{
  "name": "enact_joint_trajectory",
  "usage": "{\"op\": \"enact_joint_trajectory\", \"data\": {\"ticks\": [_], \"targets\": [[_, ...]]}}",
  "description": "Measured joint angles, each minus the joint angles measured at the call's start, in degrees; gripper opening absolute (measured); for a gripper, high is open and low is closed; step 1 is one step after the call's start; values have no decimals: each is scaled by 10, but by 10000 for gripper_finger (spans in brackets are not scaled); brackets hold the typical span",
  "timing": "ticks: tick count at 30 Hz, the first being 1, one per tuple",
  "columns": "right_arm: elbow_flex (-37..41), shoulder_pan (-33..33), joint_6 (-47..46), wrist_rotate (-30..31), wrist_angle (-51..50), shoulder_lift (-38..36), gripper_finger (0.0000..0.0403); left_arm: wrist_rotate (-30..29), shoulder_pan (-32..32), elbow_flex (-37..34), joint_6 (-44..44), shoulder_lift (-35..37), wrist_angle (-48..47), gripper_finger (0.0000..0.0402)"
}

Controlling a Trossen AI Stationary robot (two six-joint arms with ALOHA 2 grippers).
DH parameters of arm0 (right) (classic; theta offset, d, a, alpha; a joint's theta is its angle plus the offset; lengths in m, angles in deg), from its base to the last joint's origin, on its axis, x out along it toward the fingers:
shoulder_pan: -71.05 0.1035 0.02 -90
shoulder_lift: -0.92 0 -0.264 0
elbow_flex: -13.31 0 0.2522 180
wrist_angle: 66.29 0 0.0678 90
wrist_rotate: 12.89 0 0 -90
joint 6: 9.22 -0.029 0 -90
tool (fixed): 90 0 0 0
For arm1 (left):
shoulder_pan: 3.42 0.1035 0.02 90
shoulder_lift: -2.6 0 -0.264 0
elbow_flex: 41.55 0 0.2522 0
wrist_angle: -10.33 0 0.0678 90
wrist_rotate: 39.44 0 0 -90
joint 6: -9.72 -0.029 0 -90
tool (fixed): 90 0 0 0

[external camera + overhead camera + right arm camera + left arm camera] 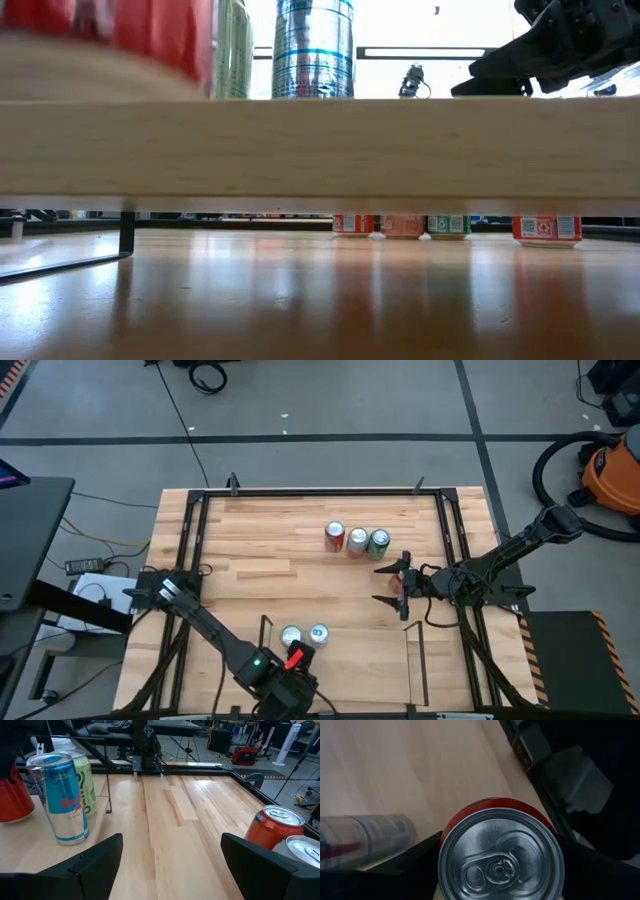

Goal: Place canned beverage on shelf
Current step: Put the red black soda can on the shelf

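Observation:
My left gripper point(293, 660) is shut on a red can point(495, 806) over the near left part of the shelf point(360, 660), a thin black rod frame with a wood floor point(320, 145). Two cans stand upright on the shelf floor right beside it, a blue-and-silver one point(61, 795) and a green one point(86, 780). My right gripper point(380, 584) hangs open above the table's right middle, pointing toward the left, with nothing between its fingers. My left gripper pinches the red can between its two fingers, one finger point(415, 862) on each side of the can's upper wall point(451, 822), just below the silver lid. The fingers come from above, slanting down. In the low view the can point(110, 35) hangs above the shelf floor.
Three cans point(357, 541) stand in a row on the table's far middle. Another red-and-white can point(545, 228) stands on the table below my right gripper. A larger black frame point(190, 520) borders the tabletop. Bare wood lies on the shelf right of the two cans.

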Motion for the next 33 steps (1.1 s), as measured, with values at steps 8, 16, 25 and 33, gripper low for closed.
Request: {"op": "enact_joint_trajectory", "data": {"ticks": [8, 16, 25, 33], "targets": [[0, 0, -3, -1, 0, 0, 348, 5, 1, 0, 31, -2, -45, 320], [0, 0, -1, -2, 2, 0, 348, 18, 5, 1, 83, -4, -57, 320], [0, -1, 0, -11, 5, 0, 348, 17, 9, 1, 148, -4, -63, 328], [0, -6, 2, -12, 5, 0, 348, 18, 9, 1, 172, -4, -70, 342]]}}
